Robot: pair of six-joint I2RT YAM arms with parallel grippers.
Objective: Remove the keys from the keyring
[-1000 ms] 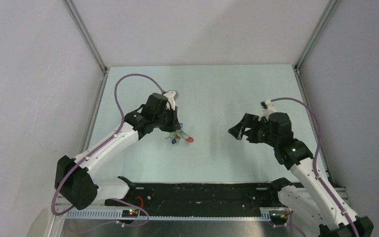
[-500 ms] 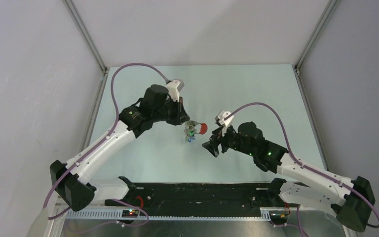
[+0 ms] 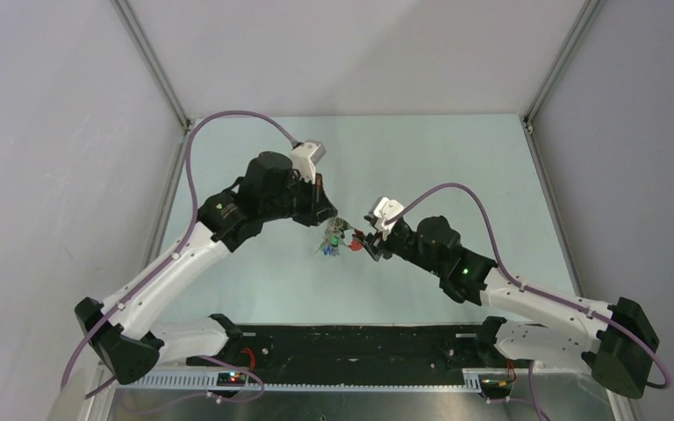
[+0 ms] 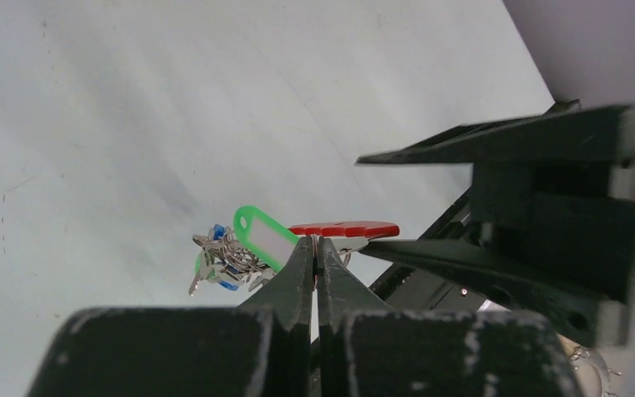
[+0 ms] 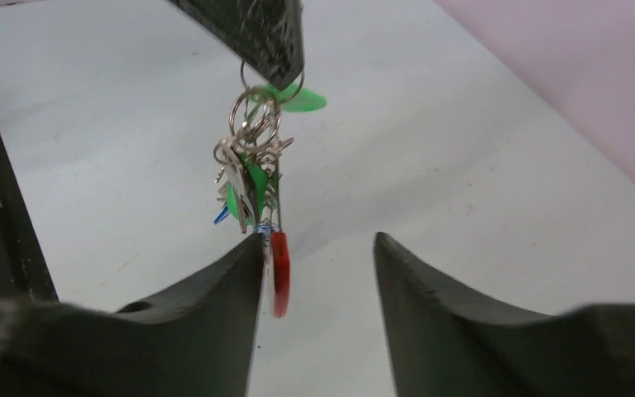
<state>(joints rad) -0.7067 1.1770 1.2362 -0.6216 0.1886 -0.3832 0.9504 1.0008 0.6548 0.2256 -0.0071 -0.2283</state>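
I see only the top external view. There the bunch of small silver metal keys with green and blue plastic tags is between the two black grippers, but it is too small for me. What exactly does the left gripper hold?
Observer: The wrist views show it. The left gripper is shut on a thin silver wire ring at the top of the bunch, and the keys hang under it.
Operator: Thank you. And the other one, is it closed on something?
Observer: No. In its own wrist view the right gripper is open. A flat red plastic piece hangs in the gap, close beside one finger. Whether they touch, I cannot tell.
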